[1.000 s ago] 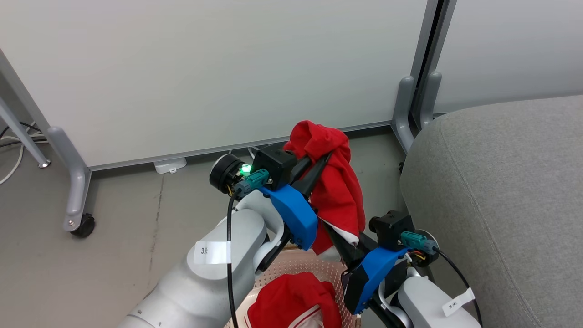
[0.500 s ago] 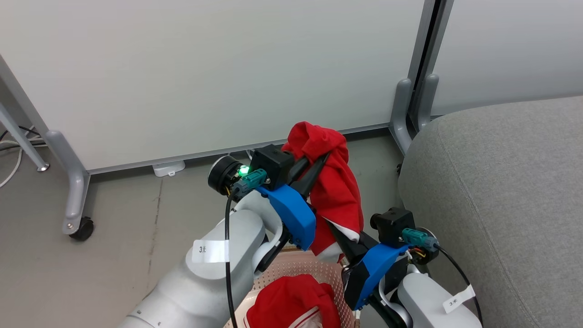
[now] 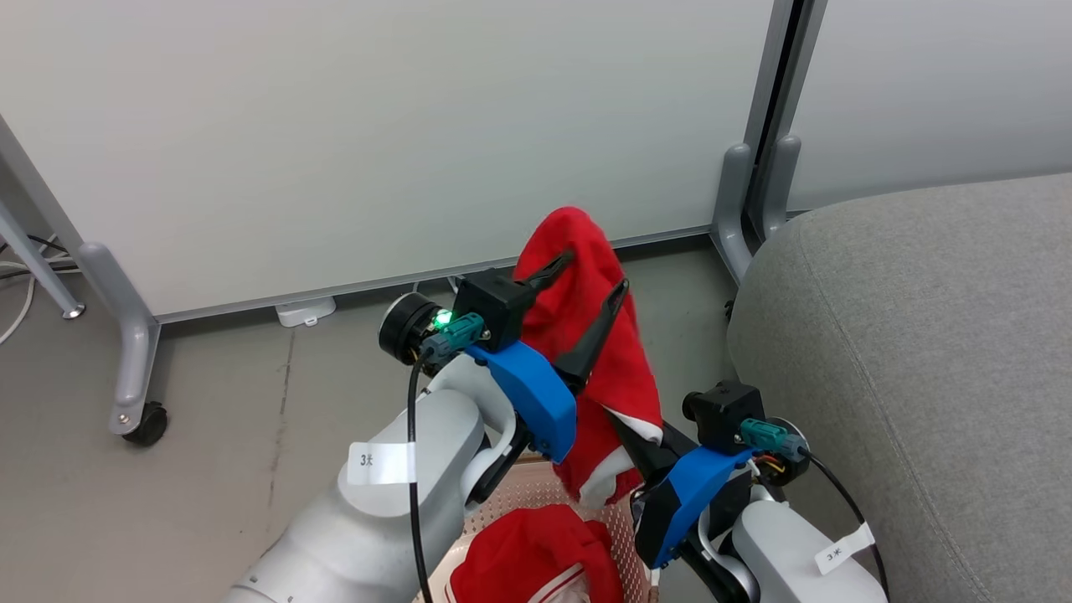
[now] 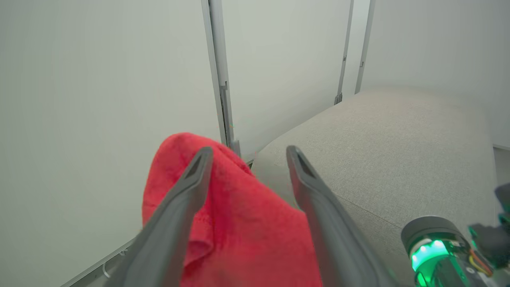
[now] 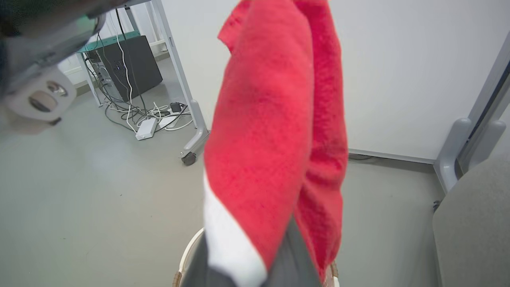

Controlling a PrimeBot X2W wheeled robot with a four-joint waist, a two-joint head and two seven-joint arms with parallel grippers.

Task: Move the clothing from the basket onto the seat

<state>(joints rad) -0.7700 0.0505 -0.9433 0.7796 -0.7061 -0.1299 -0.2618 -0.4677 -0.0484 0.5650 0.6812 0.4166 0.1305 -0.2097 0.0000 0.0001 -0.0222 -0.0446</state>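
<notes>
One red piece of clothing [image 3: 586, 335] hangs in the air above the basket [image 3: 511, 498], left of the grey seat [image 3: 904, 352]. My left gripper [image 3: 586, 280] stands open with the cloth's top draped loosely against its fingers; in the left wrist view the left gripper [image 4: 247, 157] has red cloth [image 4: 239, 231] between its spread fingers. Lower down, my right gripper [image 3: 626, 429] is shut on the garment's white-trimmed hem. In the right wrist view the cloth [image 5: 271, 139] rises from the shut right gripper [image 5: 287, 247]. A second red garment [image 3: 536, 557] lies in the basket.
White partition panels on grey wheeled legs [image 3: 138, 394] stand behind the basket, with another leg pair [image 3: 749, 201] close to the seat's corner. A white adapter [image 3: 306, 308] lies by the panel. Cables and a black box [image 5: 127, 67] sit on the floor further off.
My left gripper has opened and let go of the garment's top, which now sags looser. The right gripper stays shut on the hem. The camera drifted slightly.
</notes>
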